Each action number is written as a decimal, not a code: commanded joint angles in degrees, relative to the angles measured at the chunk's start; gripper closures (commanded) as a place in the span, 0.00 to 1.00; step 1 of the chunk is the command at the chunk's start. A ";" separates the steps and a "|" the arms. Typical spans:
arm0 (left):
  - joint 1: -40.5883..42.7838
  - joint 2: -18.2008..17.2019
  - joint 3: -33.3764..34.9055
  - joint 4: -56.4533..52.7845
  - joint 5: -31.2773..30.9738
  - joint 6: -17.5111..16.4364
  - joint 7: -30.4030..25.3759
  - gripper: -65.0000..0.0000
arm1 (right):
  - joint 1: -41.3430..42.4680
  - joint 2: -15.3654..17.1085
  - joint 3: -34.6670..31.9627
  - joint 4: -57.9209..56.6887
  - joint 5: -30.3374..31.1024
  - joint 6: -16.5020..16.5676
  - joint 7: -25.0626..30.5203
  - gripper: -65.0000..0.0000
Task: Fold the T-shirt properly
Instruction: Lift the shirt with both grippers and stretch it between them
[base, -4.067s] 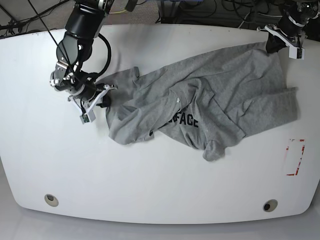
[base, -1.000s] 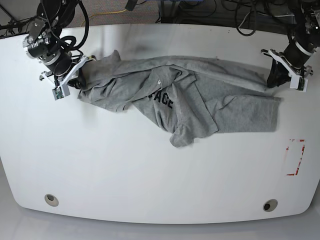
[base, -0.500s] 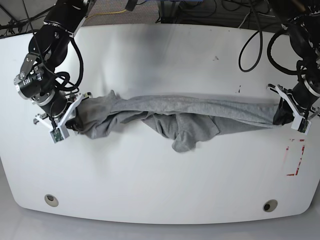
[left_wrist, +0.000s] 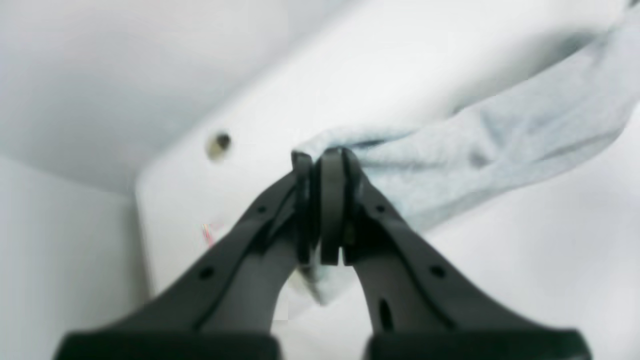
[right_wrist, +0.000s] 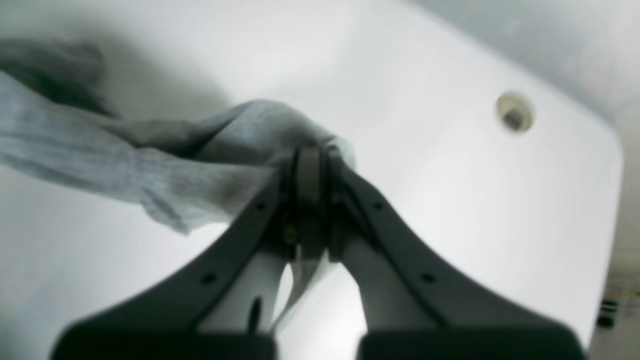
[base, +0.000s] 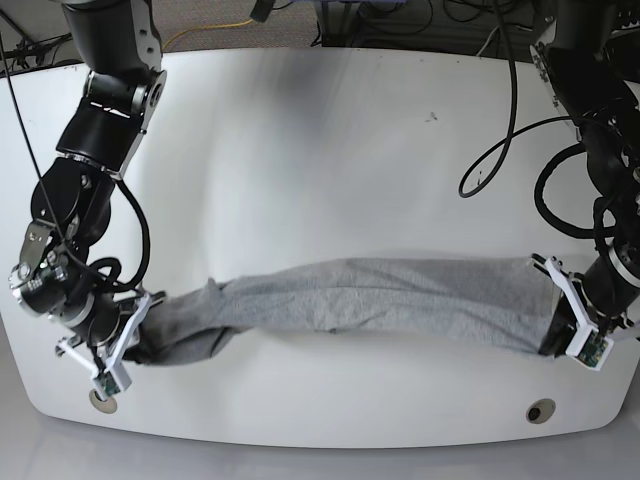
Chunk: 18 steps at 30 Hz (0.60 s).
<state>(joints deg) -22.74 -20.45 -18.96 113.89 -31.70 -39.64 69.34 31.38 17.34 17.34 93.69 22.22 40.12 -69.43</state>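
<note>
Both jaws are clamped on opposite ends of the shirt (base: 360, 303), which has been dragged toward the bench's (base: 330, 140) near edge and now stretches taut between left jaws (base: 562, 342) and right jaws (base: 135, 352), ready for laying flat
</note>
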 joint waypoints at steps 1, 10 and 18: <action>-4.20 -0.87 1.16 -0.35 2.30 -0.05 -1.17 1.00 | 6.21 1.34 -2.27 -3.54 -2.04 -0.12 1.08 1.00; -15.54 -2.10 1.77 -0.61 2.74 0.12 -1.17 1.00 | 19.48 3.01 -9.04 -6.35 -5.38 -0.12 1.08 1.00; -26.71 -6.67 1.69 -2.54 2.65 0.12 -1.08 1.00 | 30.65 4.59 -13.08 -6.09 -4.94 -0.12 -2.44 1.00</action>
<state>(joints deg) -46.98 -26.11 -16.99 111.15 -28.99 -39.72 69.43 58.78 21.10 3.97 86.61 17.17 40.14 -71.37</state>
